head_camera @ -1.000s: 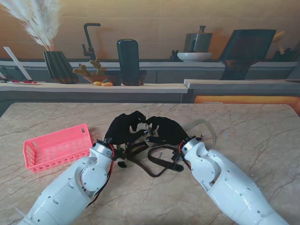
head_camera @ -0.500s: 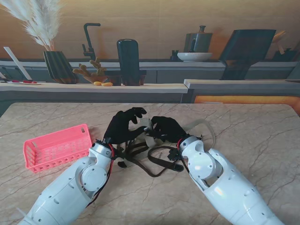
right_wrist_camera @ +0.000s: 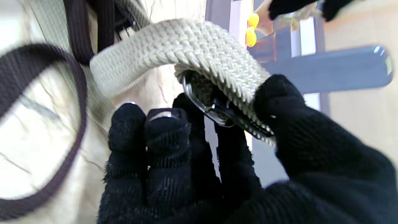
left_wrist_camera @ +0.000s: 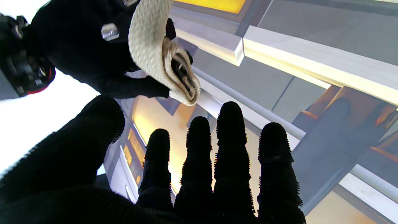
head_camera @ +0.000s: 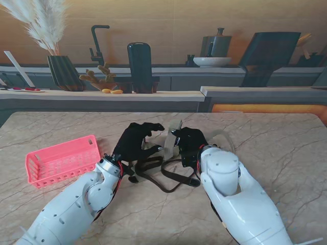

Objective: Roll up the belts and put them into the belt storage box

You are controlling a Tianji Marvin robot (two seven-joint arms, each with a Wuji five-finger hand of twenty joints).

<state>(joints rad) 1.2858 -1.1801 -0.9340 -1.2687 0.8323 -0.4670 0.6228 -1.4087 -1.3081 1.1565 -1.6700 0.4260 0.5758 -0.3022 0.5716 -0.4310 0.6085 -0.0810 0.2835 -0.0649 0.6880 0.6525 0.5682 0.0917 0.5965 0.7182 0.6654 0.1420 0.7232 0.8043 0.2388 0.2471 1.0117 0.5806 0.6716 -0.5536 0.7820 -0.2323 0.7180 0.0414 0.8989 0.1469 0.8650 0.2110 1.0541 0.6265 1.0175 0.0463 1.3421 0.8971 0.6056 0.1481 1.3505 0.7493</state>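
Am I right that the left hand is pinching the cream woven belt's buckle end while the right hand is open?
No, reversed: the right wrist view shows the right hand pinching the cream woven belt at its buckle end; the left hand is open.

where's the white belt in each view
Stand view: white belt at table centre, held up by the right hand.
Left wrist view: its folded end hangs in that hand, beyond the open left hand.
Right wrist view: arches over the fingers.
Shared landmark: the right hand.
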